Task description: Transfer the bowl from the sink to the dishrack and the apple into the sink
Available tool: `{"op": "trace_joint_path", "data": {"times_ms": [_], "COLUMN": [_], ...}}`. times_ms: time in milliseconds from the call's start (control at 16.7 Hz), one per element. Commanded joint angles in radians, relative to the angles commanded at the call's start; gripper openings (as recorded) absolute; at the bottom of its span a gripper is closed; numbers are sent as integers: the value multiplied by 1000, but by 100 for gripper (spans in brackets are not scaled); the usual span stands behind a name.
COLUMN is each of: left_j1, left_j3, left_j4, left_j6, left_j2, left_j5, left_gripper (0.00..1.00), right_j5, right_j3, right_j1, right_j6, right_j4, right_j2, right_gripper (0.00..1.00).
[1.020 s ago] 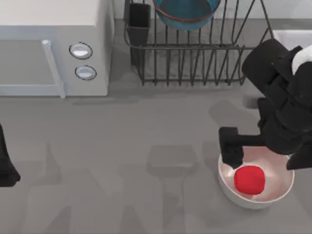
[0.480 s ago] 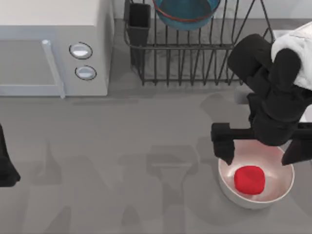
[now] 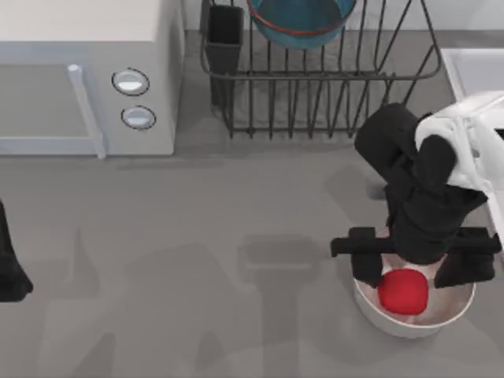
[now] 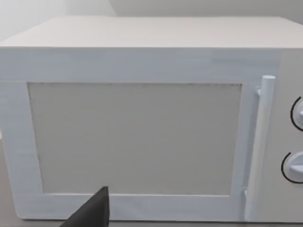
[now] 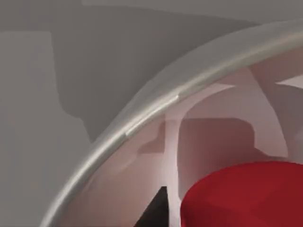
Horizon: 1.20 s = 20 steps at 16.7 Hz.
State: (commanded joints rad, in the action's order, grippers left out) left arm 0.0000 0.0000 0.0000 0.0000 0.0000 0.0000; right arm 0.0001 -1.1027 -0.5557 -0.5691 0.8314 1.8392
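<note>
Counter (image 3: 236, 236): grey, carries everything. Landmark = white bowl (image 3: 394, 319), near counter's front right.

Microwave (image 3: 87, 79) far left-back of white bowl; left wrist view faces its door (image 4: 135, 137) and handle. Dishrack (image 3: 315, 94) back of white bowl, just right of microwave, black cutlery cup (image 3: 226, 35) at its left corner. Teal bowl (image 3: 299, 20) sits in the dishrack, already out of the sink. Sink (image 3: 472, 67) back-right of white bowl, only its pale rim corner visible.

Right arm reaches from the right, forearm bent down over white bowl. Right gripper (image 3: 416, 264) hangs directly above bowl, fingers spread wide, one at bowl's left rim, other at its right rim. Apple (image 3: 403, 290) lies inside white bowl, between the fingers, not pinched. Right wrist view: apple (image 5: 246, 196) close up, bowl rim (image 5: 156, 106) curving past.

Vs 1 s ago: right arm mainly lowered, gripper still roughly centred over apple; was higher then. Apple, bowls unmoved.

Left arm parked at counter's far left edge, well away from white bowl; left gripper fingers: can't tell.
</note>
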Motion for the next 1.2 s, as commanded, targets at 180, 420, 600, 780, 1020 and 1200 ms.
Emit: {"op": "trace_joint_path", "data": {"times_ms": [180, 420, 600, 780, 1020, 1200], "left_j1": [0, 0, 0, 0, 0, 0], "left_j3": [0, 0, 0, 0, 0, 0], "left_j4": [0, 0, 0, 0, 0, 0], "left_j6": [0, 0, 0, 0, 0, 0], "left_j2": [0, 0, 0, 0, 0, 0], "left_j5": [0, 0, 0, 0, 0, 0], "left_gripper": [100, 100, 100, 100, 100, 100], "right_j5": [-1, 1, 1, 1, 1, 1], "right_j3": [69, 98, 98, 98, 98, 98], "right_j1": [-1, -2, -2, -2, -2, -2], "right_j6": [-2, -4, -4, -4, -4, -4], "right_j4": [-128, -174, -174, -174, -174, -174], "right_j2": [56, 80, 80, 80, 80, 80], "right_gripper": [100, 100, 92, 70, 40, 17]}}
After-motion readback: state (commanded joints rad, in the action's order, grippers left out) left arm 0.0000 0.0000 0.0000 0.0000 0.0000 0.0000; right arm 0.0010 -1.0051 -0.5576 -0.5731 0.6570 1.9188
